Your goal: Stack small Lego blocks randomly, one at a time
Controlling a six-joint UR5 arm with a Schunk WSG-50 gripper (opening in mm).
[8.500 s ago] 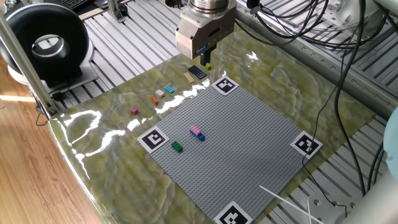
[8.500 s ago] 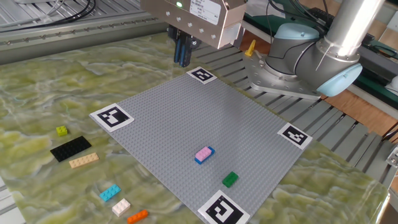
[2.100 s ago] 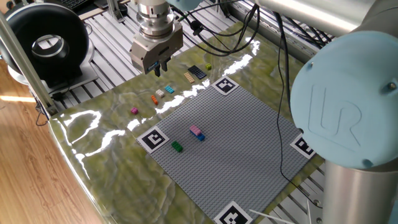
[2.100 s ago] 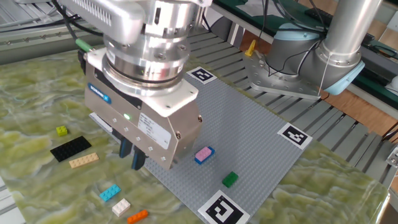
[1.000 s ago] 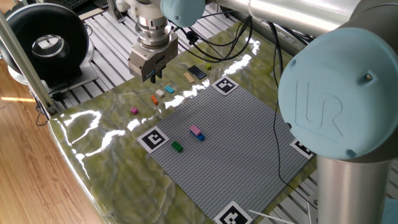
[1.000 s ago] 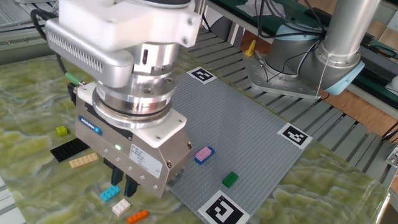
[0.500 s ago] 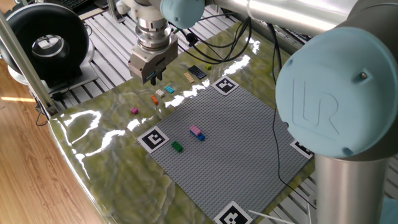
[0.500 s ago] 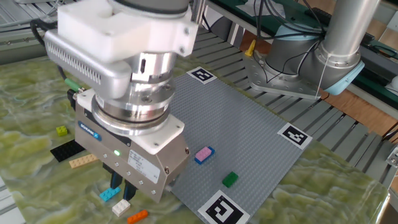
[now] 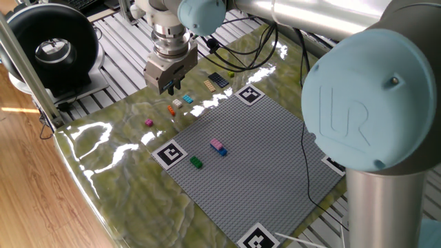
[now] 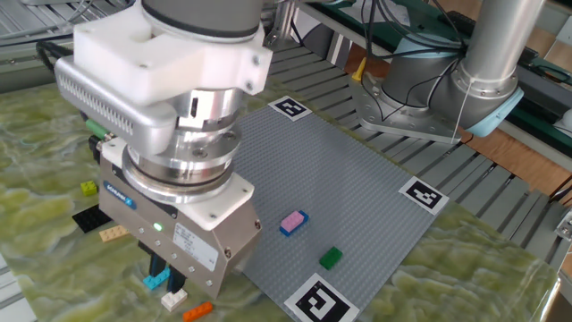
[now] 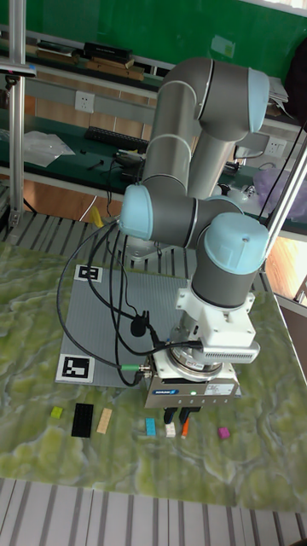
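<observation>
Three small Lego blocks lie in a row on the mat beside the baseplate (image 9: 265,148): orange (image 9: 171,109), whitish (image 9: 177,103) and cyan (image 9: 187,99). My gripper (image 9: 169,87) hangs low over this row, open, its fingers straddling the whitish block (image 11: 170,429), with the cyan block (image 11: 150,426) and the orange block (image 11: 185,426) to either side. Nothing is held. A magenta block (image 9: 149,122) lies apart on the mat. On the baseplate a pink block sits stacked on a blue one (image 9: 218,146), and a green block (image 9: 196,162) stands nearby.
A black flat plate (image 9: 218,80), a tan strip (image 9: 209,85) and a yellow-green piece (image 9: 231,74) lie on the mat past the row. Marker tags (image 9: 169,153) mark the baseplate's corners. The arm's cable (image 11: 128,324) hangs over the plate. A black round device (image 9: 48,52) stands at the back left.
The gripper swung from the black plate's side to the row of three blocks and dropped lower; over the last second it sank a little more. No block has moved.
</observation>
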